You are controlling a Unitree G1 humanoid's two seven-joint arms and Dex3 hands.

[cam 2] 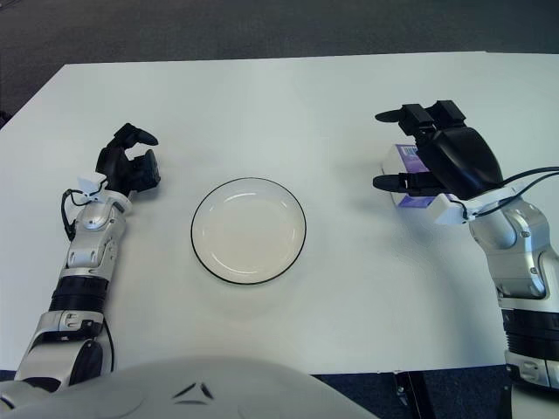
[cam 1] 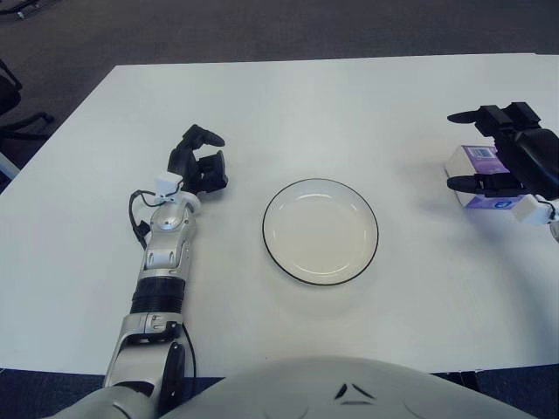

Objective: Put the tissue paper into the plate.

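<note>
My right hand (cam 2: 437, 153) sits over the tissue paper (cam 2: 403, 177) at the table's right side, fingers spread above and in front of the pack; I cannot tell whether they actually grip it. My left hand (cam 1: 198, 161) shows left of the plate (cam 1: 320, 231), fingers curled on nothing. The white table (cam 1: 288, 105) carries all of this, with dark carpet (cam 1: 262, 26) beyond. The black-rimmed plate holds nothing, well apart from the tissue pack.

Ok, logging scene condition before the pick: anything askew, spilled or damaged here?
Nothing stands out. The plate sits flat and bare, the tissue paper pack lies intact under the right hand, whose fingers are spread above it. The left hand shows left of the plate.
</note>
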